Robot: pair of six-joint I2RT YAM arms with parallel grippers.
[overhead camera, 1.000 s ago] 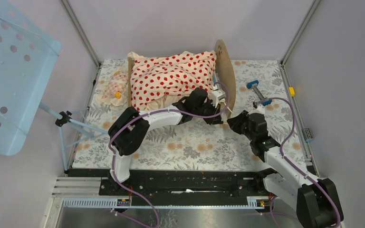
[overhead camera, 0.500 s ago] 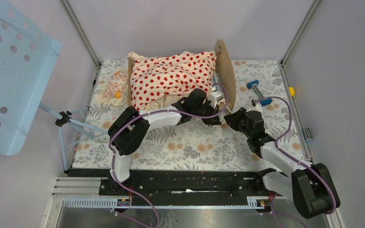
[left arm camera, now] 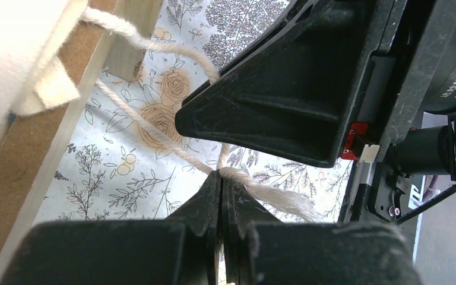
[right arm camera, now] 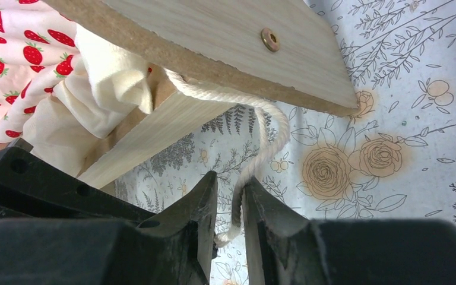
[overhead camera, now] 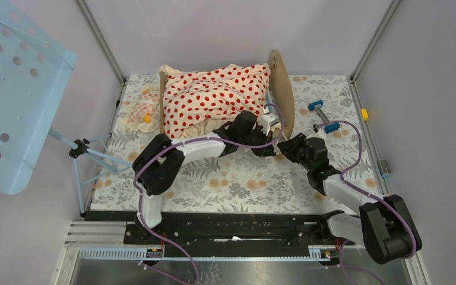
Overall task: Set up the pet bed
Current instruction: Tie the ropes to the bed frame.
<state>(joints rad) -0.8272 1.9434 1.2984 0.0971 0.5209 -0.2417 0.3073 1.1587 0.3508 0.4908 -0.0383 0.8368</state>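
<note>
2 grippers meet at the near headboard corner of the pet bed (overhead camera: pixel 280 83), which stands far-centre on the floral tabletop (overhead camera: pixel 237 178) under a red-dotted blanket (overhead camera: pixel 214 95). The wood frame looks light and stiff, best taken by a rail; its cream cord (right arm camera: pixel 270 133) is limp. The left gripper (left arm camera: pixel 221 193) is clamped on the cord. The right gripper (right arm camera: pixel 230 199) is narrowly parted, with the cord hanging loose between its fingers.
</note>
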